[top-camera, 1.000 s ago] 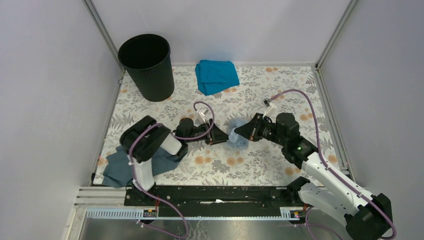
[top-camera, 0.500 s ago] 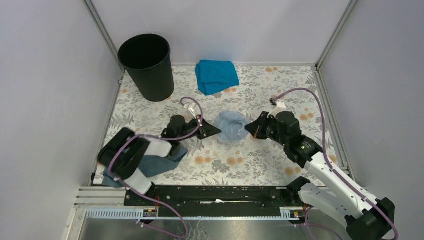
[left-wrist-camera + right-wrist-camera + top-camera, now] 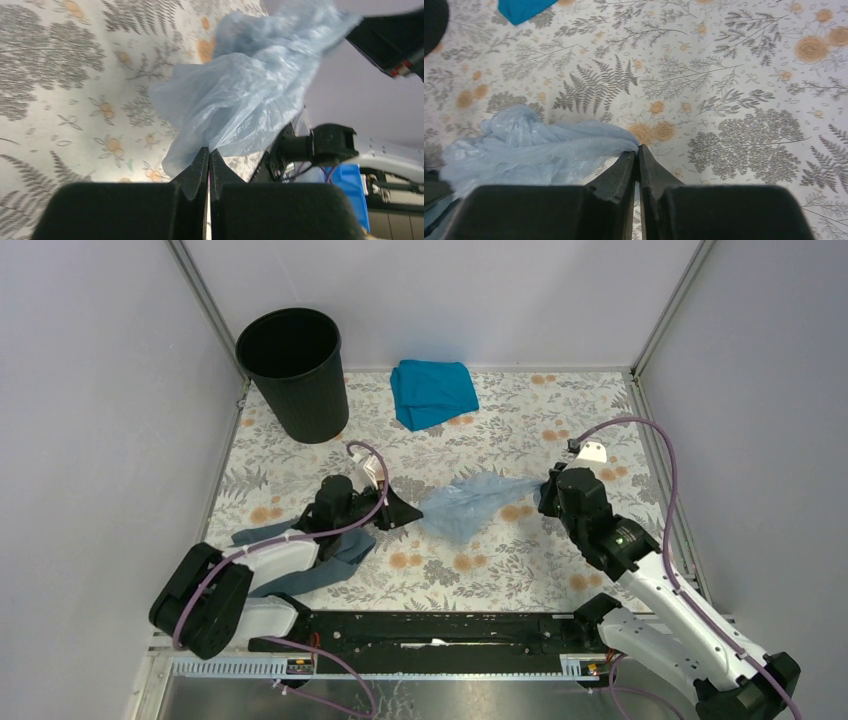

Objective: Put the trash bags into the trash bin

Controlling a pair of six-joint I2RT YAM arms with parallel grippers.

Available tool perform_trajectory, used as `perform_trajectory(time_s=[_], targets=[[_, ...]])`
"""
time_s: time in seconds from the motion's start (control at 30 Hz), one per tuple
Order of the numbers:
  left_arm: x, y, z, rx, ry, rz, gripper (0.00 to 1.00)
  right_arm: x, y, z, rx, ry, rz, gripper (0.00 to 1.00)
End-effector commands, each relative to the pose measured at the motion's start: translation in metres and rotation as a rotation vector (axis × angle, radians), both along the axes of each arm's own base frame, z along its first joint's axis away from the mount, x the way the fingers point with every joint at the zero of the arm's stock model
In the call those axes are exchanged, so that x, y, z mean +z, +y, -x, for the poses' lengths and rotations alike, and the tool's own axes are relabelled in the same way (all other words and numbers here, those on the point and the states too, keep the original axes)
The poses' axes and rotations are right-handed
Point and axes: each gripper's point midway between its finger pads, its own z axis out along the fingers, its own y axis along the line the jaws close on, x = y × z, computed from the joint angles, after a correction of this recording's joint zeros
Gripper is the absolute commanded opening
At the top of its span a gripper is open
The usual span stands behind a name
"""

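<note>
The trash bag point(image 3: 468, 502), a thin pale blue film, hangs stretched over the middle of the flowered table between my two grippers. My left gripper point(image 3: 414, 512) is shut on its left end; in the left wrist view the bag point(image 3: 250, 95) billows straight out of the closed tips point(image 3: 208, 151). At the bag's right end, my right gripper point(image 3: 541, 489) pinches a drawn-out corner. The right wrist view shows that corner of the bag point(image 3: 539, 145) running into the nearly closed tips point(image 3: 637, 150). The black round trash bin point(image 3: 293, 370) stands upright at the far left corner, apart from both arms.
A teal cloth point(image 3: 432, 392) lies folded at the back, right of the bin. A dark slate-grey cloth point(image 3: 300, 555) is under the left arm at the near left. Grey walls close in the table on three sides.
The left gripper has shut on the bag and drawn back to the left. The right gripper has pulled away to the right, stretching the crumpled bag out between them.
</note>
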Motion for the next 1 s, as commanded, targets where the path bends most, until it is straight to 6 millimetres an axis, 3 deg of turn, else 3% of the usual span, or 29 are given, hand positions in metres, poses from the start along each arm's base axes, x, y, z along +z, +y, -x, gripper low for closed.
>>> perform_trajectory(time_s=[0.0, 0.1, 0.13, 0.2, 0.33, 0.47, 0.57, 0.67, 0.87, 0.97], targets=[[0.019, -0.013, 0.036, -0.169, -0.083, 0.022, 0.0, 0.001, -0.011, -0.008, -0.032, -0.006, 0.093, 0.15], [0.02, -0.015, 0.049, -0.19, -0.096, -0.02, 0.0, -0.011, 0.002, -0.011, 0.035, 0.053, 0.114, 0.19], [0.019, -0.012, 0.046, -0.158, -0.101, -0.042, 0.0, -0.016, 0.01, -0.011, 0.075, 0.082, 0.118, 0.25], [0.015, -0.007, 0.045, -0.128, -0.093, -0.074, 0.0, -0.026, 0.038, -0.007, 0.238, 0.148, 0.099, 0.34], [0.007, -0.002, 0.036, -0.085, -0.082, -0.136, 0.0, -0.033, 0.1, 0.024, 0.636, 0.257, -0.011, 0.61], [0.005, -0.002, 0.036, -0.095, -0.068, -0.157, 0.0, -0.026, 0.11, 0.031, 0.677, 0.222, 0.072, 0.77], [0.005, -0.002, 0.037, -0.094, -0.069, -0.158, 0.0, -0.022, 0.109, 0.017, 0.641, 0.21, 0.202, 0.78], [0.006, -0.001, 0.037, -0.088, -0.07, -0.155, 0.0, -0.024, 0.127, 0.008, 0.704, 0.189, 0.31, 0.79], [0.003, 0.001, 0.037, -0.077, -0.069, -0.155, 0.0, -0.051, 0.16, -0.014, 0.819, 0.06, 0.397, 0.8], [0.003, -0.001, 0.039, -0.094, -0.068, -0.152, 0.0, -0.071, 0.164, -0.022, 0.878, 0.021, 0.473, 0.79]])
